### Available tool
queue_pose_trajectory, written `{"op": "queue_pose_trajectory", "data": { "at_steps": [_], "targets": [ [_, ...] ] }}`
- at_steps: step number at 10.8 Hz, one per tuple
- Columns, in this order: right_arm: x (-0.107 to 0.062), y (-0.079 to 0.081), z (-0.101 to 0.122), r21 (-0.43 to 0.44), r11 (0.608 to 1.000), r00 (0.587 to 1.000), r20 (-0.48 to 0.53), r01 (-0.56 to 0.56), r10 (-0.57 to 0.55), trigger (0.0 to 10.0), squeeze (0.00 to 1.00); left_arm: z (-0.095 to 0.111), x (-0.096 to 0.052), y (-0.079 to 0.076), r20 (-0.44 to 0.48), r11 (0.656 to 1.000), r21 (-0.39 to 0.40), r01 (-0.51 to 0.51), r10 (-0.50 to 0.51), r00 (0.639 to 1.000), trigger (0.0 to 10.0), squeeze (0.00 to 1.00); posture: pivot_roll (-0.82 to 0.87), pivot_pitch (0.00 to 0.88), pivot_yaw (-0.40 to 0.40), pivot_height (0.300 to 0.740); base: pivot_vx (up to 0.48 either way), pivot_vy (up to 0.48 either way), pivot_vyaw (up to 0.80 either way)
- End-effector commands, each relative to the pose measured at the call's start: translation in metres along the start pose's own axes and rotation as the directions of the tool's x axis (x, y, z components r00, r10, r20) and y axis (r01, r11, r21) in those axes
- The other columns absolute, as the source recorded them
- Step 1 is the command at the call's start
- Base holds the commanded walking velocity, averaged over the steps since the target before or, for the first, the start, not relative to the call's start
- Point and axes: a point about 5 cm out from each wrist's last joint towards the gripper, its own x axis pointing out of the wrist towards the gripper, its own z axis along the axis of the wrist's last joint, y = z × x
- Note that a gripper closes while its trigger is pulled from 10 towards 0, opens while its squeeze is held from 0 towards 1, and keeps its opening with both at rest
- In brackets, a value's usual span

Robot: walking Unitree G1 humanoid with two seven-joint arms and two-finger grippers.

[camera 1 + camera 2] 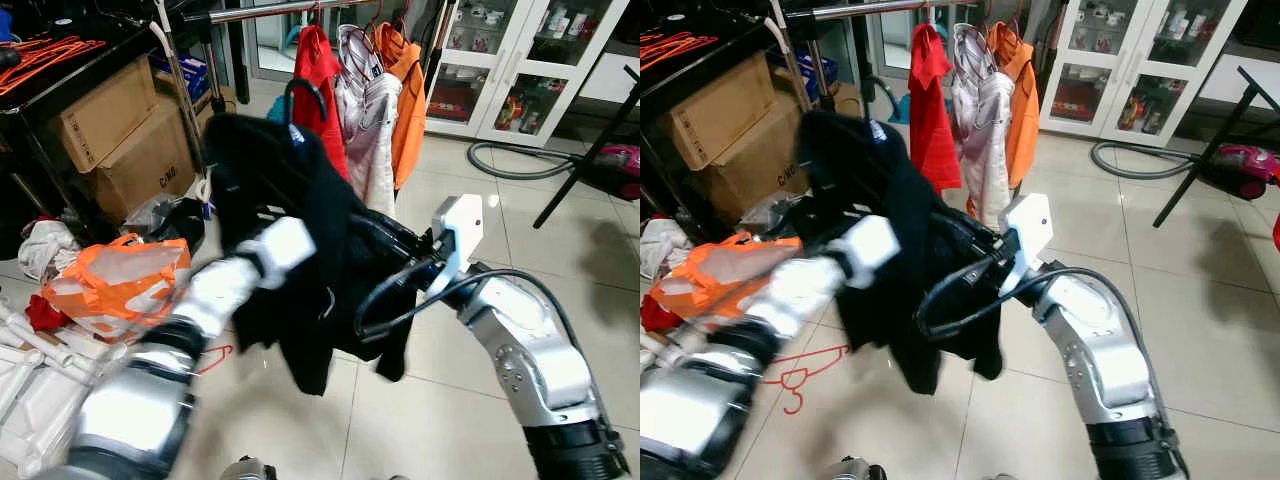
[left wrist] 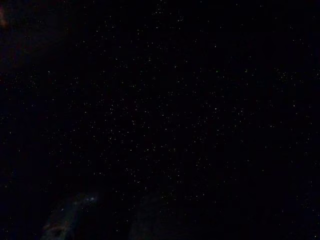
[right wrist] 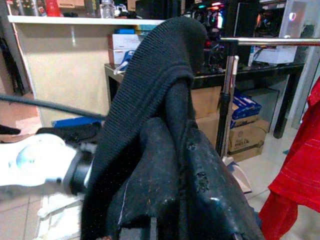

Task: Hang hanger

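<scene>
Hanger hook [image 1: 305,97] first: I see its dark curve poking up out of the black knitted garment [image 1: 290,230] that both arms hold up in front of the clothes rail [image 1: 290,10]. The hook sits below the rail and short of it, on the side nearer me, not yet over the bar. On the rail hang a red shirt [image 1: 318,90], a white patterned top [image 1: 365,120] and an orange jacket [image 1: 408,100]; my load is just to the near left of the red shirt.

My right gripper [image 3: 175,165] is buried in the black garment, and in the right wrist view its two black fingers look pressed onto the cloth with a fold between them, so I judge it clamped on the garment. My left gripper [image 1: 225,195] is hidden under the same cloth; I cannot tell how its fingers stand, and its wrist view is almost wholly dark.

I judge the step in hand to be the carry-and-lift toward the rail. Next I need to raise the hook above the bar, move it forward over the free stretch left of the red shirt, then lower it until it catches. The hanging cloth blocks much of my sight of the hook, so I would go slowly.

Cardboard boxes [image 1: 130,140] stand left of the rail, under a black table [image 1: 60,75].
</scene>
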Motion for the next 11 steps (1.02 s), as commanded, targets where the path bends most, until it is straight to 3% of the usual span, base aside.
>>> {"op": "queue_pose_trajectory", "data": {
  "at_steps": [1, 3, 5, 6, 7, 8, 9, 11],
  "targets": [
    [0.004, -0.003, 0.01, -0.031, 0.999, 0.999, 0.039, 0.007, -0.006, 0.0, 0.0, 0.009, 0.006, -0.012, 0.056, 0.999, 0.01, 0.052, -0.053, 0.997, 10.0, 0.0, -0.09, 0.0, -0.003, 0.74, 0.0, 0.0, 0.0],
    [0.006, -0.004, 0.007, -0.029, 0.999, 0.999, 0.026, 0.019, -0.018, 0.0, 0.0, 0.017, 0.013, -0.04, 0.126, 0.991, 0.005, 0.133, -0.133, 0.983, 10.0, 0.0, -0.09, 0.005, -0.006, 0.74, 0.0, 0.0, 0.0],
    [0.006, -0.004, 0.003, -0.028, 0.999, 1.0, 0.01, 0.021, -0.021, 0.0, 0.0, 0.017, 0.009, -0.054, 0.154, 0.986, 0.019, 0.164, -0.165, 0.974, 10.0, 0.0, -0.08, 0.012, -0.01, 0.74, 0.0, 0.0, 0.0],
    [0.006, -0.004, 0.001, -0.027, 1.0, 1.0, 0.003, 0.016, -0.016, 0.0, 0.0, 0.011, 0.002, -0.053, 0.134, 0.987, 0.017, 0.158, -0.158, 0.978, 10.0, 0.0, -0.08, 0.015, -0.014, 0.74, 0.0, 0.0, 0.0],
    [0.006, -0.003, 0.0, -0.027, 1.0, 1.0, -0.005, 0.009, -0.009, 0.0, 0.0, 0.002, -0.009, -0.043, 0.098, 0.992, 0.019, 0.128, -0.129, 0.987, 10.0, 0.0, -0.07, 0.018, -0.021, 0.74, 0.0, 0.0, 0.0],
    [0.003, -0.005, -0.004, -0.051, 0.999, 1.0, -0.031, 0.003, -0.005, 0.0, 0.0, 0.001, -0.028, -0.016, 0.088, 0.997, 0.04, 0.063, -0.066, 0.994, 10.0, 0.0, -0.07, 0.019, -0.03, 0.74, 0.0, 0.0, 0.0],
    [-0.001, -0.011, -0.009, -0.114, 0.993, 0.997, -0.073, 0.003, -0.012, 0.0, 0.0, 0.007, -0.041, 0.005, 0.09, 0.996, 0.084, 0.015, -0.022, 0.996, 10.0, 0.0, -0.06, 0.019, -0.036, 0.74, 0.0, 0.0, 0.0],
    [-0.006, -0.022, -0.015, -0.113, 0.993, 0.994, -0.096, 0.034, -0.045, 0.0, 0.0, 0.026, -0.059, 0.037, 0.121, 0.987, 0.14, -0.074, 0.057, 0.991, 10.0, 0.0, -0.05, 0.019, -0.046, 0.74, 0.0, 0.0, 0.0]
  ]
}}
